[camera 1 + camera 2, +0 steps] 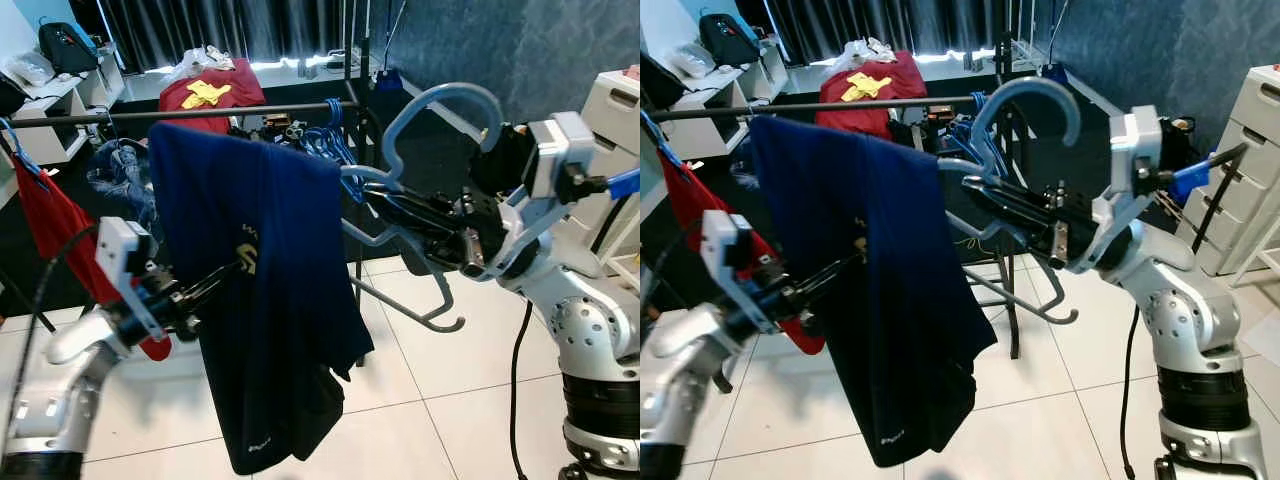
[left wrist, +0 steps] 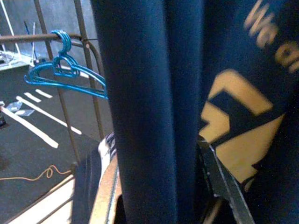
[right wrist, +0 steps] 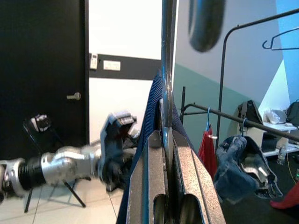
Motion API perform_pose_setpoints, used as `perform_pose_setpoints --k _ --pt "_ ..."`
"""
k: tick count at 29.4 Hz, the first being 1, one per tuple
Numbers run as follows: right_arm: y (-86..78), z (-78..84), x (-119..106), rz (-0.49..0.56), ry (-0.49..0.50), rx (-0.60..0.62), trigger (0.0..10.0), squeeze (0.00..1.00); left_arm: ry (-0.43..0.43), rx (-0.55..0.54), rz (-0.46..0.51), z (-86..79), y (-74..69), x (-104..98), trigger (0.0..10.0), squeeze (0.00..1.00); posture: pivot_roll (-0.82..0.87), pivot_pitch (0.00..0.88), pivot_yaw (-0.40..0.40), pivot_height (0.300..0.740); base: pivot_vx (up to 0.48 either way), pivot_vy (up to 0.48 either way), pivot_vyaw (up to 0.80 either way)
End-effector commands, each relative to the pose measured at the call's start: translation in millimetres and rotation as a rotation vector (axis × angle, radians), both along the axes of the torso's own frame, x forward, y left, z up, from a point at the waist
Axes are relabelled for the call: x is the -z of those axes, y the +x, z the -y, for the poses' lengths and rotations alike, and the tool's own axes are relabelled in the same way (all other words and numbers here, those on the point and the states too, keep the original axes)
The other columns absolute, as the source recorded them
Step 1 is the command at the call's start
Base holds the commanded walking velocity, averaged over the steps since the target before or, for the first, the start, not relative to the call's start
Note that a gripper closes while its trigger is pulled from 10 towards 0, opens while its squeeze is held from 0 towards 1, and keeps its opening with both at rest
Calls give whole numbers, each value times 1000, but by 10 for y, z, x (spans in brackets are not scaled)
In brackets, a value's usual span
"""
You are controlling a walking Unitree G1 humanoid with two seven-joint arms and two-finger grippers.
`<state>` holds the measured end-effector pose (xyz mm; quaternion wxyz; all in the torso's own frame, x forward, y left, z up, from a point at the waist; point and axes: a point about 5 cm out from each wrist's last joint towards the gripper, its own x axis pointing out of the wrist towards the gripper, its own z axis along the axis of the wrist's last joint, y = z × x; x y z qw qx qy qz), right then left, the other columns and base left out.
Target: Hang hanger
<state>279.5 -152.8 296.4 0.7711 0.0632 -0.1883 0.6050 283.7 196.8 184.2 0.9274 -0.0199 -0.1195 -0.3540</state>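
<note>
Two grippers are at work in front of the rail (image 1: 200, 112). The right gripper (image 1: 385, 200) is clamped shut on the hanger (image 1: 430, 130), its fingers closed on the grey-blue frame just below the hook; in the right wrist view the fingers (image 3: 187, 182) sandwich the thin frame edge-on. The hook curls up above the gripper, near the rail's right end but not on it. A navy shirt (image 1: 260, 300) drapes over the hanger's left shoulder and hangs low toward the floor, hiding that arm of the hanger; the other arm juts down to the right, bare.

The left gripper (image 1: 225, 275) reaches into the shirt's front at the yellow print. Its fingertips are lost against the dark cloth, so I cannot tell whether they are open or pinching the fabric. In the left wrist view the shirt blocks most of the scene, blurred; one finger (image 2: 219, 177) shows dimly.

Blue hangers (image 1: 325, 140) hang bunched at the rail's right end. A red garment (image 1: 50, 225) hangs at its left end, partly cut off.
</note>
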Motion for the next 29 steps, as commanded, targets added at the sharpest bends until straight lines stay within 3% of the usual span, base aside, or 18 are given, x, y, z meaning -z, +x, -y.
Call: perform_pose_setpoints --k 1,4,10,16,18,19,20,21,23,25,26,27,28,29 --pt "-60 -29 -141 63 28 -28 0 0 23 -16 -14 -12 0 49 0 0 -73 13 39 740 0 0 0" --pt "-26 12 -144 63 23 12 0 0 92 -54 -21 -137 -17 68 0 0 -69 12 38 740 0 0 0" --pt "10 54 -146 60 24 54 0 0 145 -114 -17 -309 -39 45 0 0 -63 14 41 740 0 0 0" --pt "57 72 -81 34 -1 93 0 0 168 -292 38 -605 -38 -82 0 0 -58 15 35 740 0 0 0" --pt "131 98 81 -10 -116 160 0 0 150 -463 76 -802 -11 -170 0 0 -59 16 33 740 0 0 0" --pt "131 98 81 -10 -116 160 0 0 150 -463 76 -802 -11 -170 0 0 -59 16 33 740 0 0 0" --pt "182 131 228 -55 -209 208 0 0 120 -561 99 -930 -13 -228 0 0 -61 16 33 740 0 0 0" --pt "182 131 228 -55 -209 208 0 0 120 -561 99 -930 -13 -228 0 0 -61 16 33 740 0 0 0" --pt "243 215 592 -146 -436 290 0 0 21 -730 142 -1190 -60 -347 0 0 -63 16 32 740 0 0 0" --pt "243 215 592 -146 -436 290 0 0 21 -730 142 -1190 -60 -347 0 0 -63 16 32 740 0 0 0" --pt "233 269 812 -196 -563 309 0 0 -38 -802 161 -1314 -104 -397 0 0 -62 18 32 740 0 0 0" --pt "233 269 812 -196 -563 309 0 0 -38 -802 161 -1314 -104 -397 0 0 -62 18 32 740 0 0 0" --pt "209 326 1014 -247 -669 321 0 0 -104 -866 176 -1428 -154 -434 0 0 -56 19 31 740 0 0 0" --pt "209 326 1014 -247 -669 321 0 0 -104 -866 176 -1428 -154 -434 0 0 -56 19 31 740 0 0 0"
